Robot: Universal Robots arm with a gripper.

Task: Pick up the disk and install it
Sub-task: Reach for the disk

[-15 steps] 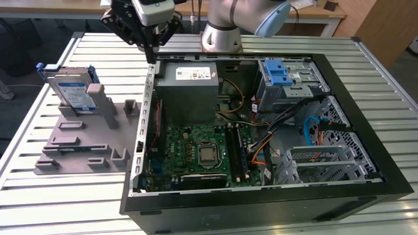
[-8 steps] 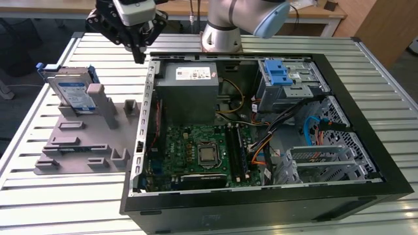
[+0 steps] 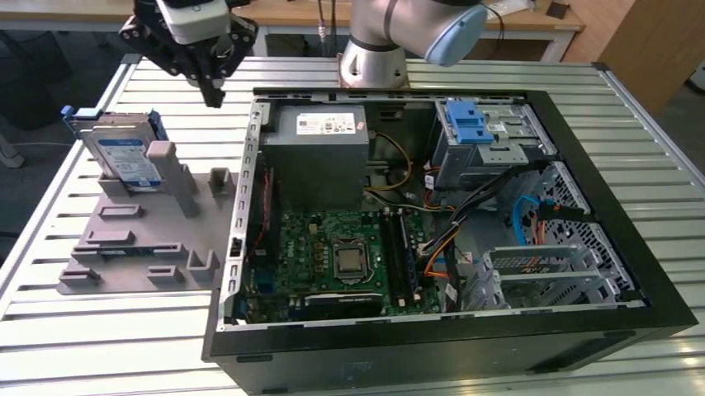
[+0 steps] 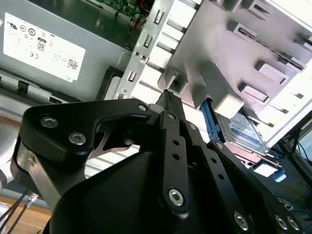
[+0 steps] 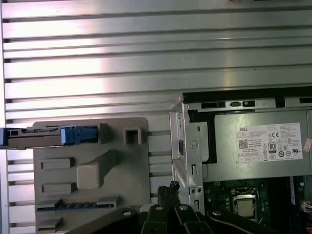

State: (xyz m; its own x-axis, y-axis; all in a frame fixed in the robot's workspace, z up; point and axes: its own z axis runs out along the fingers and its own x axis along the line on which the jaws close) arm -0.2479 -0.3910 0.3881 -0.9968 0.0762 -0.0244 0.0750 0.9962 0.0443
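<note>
One pincer (image 3: 211, 97), tips together, hangs near the upright disk (image 3: 119, 154).

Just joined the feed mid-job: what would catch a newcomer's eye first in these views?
The open black computer case dominates the middle of the exterior view, its green motherboard exposed. At the exterior view's left, the disk stands on edge in a grey fixture, and the gripper hangs shut and empty above the gap between fixture and case.
</note>
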